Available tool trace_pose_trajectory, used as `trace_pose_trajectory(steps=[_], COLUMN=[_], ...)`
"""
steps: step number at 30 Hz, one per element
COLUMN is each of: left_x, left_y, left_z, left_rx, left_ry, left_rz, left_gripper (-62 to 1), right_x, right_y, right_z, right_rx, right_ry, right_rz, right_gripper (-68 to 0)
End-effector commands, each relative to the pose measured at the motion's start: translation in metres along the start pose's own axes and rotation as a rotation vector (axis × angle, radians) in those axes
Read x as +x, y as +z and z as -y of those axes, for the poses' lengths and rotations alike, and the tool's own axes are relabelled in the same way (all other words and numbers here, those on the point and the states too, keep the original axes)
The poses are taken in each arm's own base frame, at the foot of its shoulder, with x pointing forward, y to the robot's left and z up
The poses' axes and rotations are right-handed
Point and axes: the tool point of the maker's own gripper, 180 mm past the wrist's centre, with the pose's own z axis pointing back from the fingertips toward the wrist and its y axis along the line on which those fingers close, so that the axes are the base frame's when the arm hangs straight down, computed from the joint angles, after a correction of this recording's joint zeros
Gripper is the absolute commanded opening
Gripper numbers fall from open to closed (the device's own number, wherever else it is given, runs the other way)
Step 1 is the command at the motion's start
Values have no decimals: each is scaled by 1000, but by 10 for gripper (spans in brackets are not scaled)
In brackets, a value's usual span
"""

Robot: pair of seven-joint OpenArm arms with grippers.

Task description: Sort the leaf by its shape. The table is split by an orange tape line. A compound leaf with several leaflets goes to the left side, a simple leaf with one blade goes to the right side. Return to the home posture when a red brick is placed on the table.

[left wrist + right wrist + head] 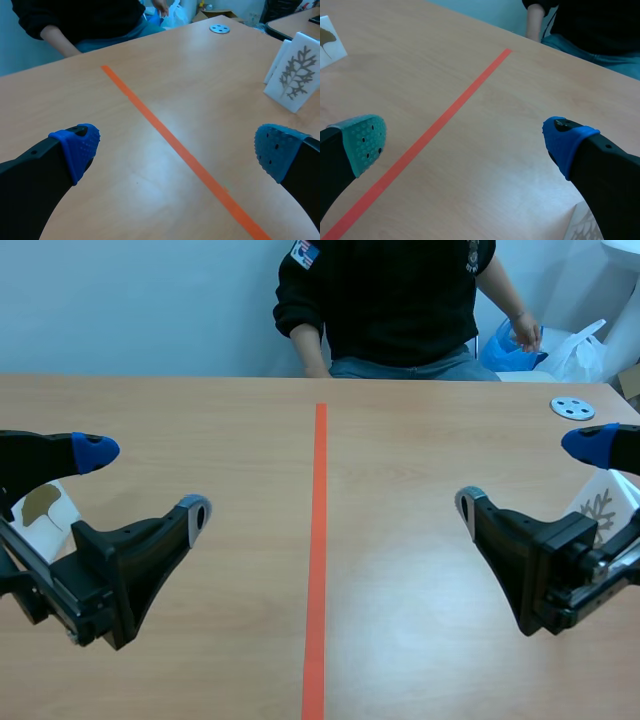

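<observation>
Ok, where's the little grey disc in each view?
Scene view: grey disc far right of the orange tape line, near the far edge.
Left wrist view: disc beyond the white leaf card, same side of the tape.
Right wrist view: not in it.
Shared landmark: the tape line.

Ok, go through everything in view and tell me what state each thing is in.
left gripper: open, empty.
right gripper: open, empty.
branching-leaf card: standing upright, right of the tape line.
single-leaf card: standing upright, left of the tape line.
round disc: lying flat, far right side.
</observation>
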Motion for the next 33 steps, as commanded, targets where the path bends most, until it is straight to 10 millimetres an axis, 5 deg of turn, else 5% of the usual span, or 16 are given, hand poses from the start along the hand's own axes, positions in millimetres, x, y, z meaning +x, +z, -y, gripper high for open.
trace_pose_trajectory(steps=[1, 33], left_x=[5, 4], left_y=[0, 0], left_z=[0, 6], left_rx=[7, 67], left_ry=[7, 92], left_rz=[24, 51], left_gripper=[14, 14], right_x=[6, 9], right_y=[1, 1], right_z=[4, 4], right_rx=[-10, -9], right_ry=[3, -23], right_rz=[22, 38], right_gripper=[-24, -4])
